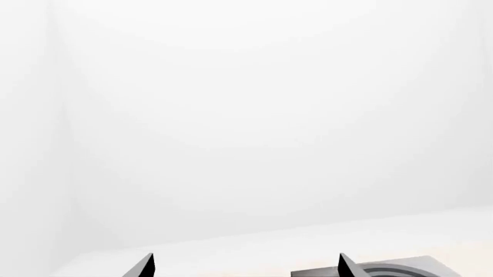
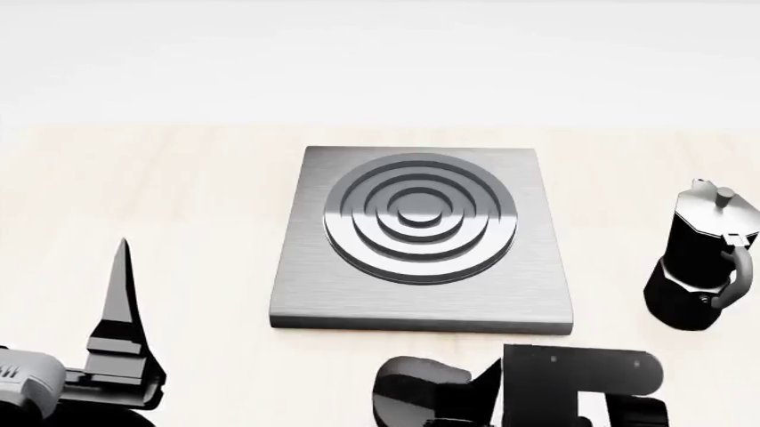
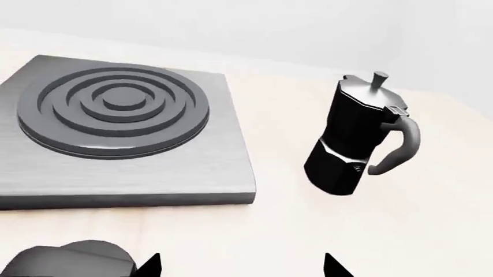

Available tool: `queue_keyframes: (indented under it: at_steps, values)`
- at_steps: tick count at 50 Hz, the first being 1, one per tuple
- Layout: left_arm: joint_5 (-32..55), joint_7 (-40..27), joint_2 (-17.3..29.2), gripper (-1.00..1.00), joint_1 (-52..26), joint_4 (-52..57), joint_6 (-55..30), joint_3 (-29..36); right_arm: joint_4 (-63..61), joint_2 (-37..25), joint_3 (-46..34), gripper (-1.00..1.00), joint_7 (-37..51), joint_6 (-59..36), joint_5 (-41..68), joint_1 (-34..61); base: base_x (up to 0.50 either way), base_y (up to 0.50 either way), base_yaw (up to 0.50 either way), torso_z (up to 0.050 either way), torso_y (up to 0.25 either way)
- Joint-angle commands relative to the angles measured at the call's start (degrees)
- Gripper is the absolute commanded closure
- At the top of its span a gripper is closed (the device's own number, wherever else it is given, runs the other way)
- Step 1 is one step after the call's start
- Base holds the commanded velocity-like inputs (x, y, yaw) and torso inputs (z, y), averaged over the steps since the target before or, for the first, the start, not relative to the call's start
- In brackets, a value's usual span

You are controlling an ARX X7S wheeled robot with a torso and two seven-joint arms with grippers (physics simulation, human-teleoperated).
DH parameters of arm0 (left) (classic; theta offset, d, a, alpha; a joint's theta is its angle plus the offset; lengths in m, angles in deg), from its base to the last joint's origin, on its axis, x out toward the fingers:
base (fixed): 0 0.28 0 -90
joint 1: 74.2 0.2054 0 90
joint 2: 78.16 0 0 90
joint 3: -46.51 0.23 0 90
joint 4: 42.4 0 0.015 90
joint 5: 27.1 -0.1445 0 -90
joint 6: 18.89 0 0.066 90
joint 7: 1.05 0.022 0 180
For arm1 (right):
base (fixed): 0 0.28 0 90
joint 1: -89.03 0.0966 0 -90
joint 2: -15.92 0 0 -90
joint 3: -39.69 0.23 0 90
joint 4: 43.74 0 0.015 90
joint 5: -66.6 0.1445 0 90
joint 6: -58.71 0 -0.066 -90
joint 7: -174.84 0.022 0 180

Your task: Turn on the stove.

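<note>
The stove (image 2: 422,236) is a flat square grey slab with raised dark concentric rings, lying mid-table. Just in front of its front edge sits a round dark knob (image 2: 414,390), partly cut off by the frame; it also shows in the right wrist view as the knob (image 3: 66,262). My right gripper (image 3: 240,268) is open, empty, and to the right of the knob, short of the stove's front right corner. My left gripper (image 1: 246,268) is open and empty, left of the stove (image 1: 408,268). One of its fingers (image 2: 119,294) points up at the head view's lower left.
A tall black moka pot (image 2: 703,258) stands upright to the right of the stove, handle toward me, and shows in the right wrist view as the moka pot (image 3: 362,138). My right arm (image 2: 579,378) covers the table's front centre. A white wall lies behind the pale table.
</note>
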Motion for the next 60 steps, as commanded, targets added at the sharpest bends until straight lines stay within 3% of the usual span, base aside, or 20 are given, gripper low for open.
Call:
queue_keyframes:
  at_steps: [1, 9, 21, 60]
  values:
    - [0.2, -0.2, 0.2, -1.0, 0.1, 0.0, 0.2, 0.0, -7.2, -1.6, -2.9, -1.0, 1.5, -2.5, -0.7, 0.7, 0.0, 0.0, 0.0, 0.0, 0.0]
    - [0.4, -0.4, 0.3, -1.0, 0.0, 0.4, -0.2, 0.0, -9.6, -1.8, -3.7, -1.0, 2.2, -3.2, -0.9, 1.0, 0.0, 0.0, 0.0, 0.0, 0.0]
    - [0.5, -0.5, 0.4, -1.0, -0.1, 0.2, 0.2, 0.1, -11.7, -4.9, -9.3, -1.0, 2.9, 2.9, -5.1, 0.7, 0.0, 0.0, 0.0, 0.0, 0.0]
    - [0.9, -0.9, 0.8, -1.0, -0.3, 0.5, 0.3, 0.8, -20.0, -8.0, -17.0, -1.0, 4.7, 1.3, -9.2, 3.4, 0.0, 0.0, 0.0, 0.0, 0.0]
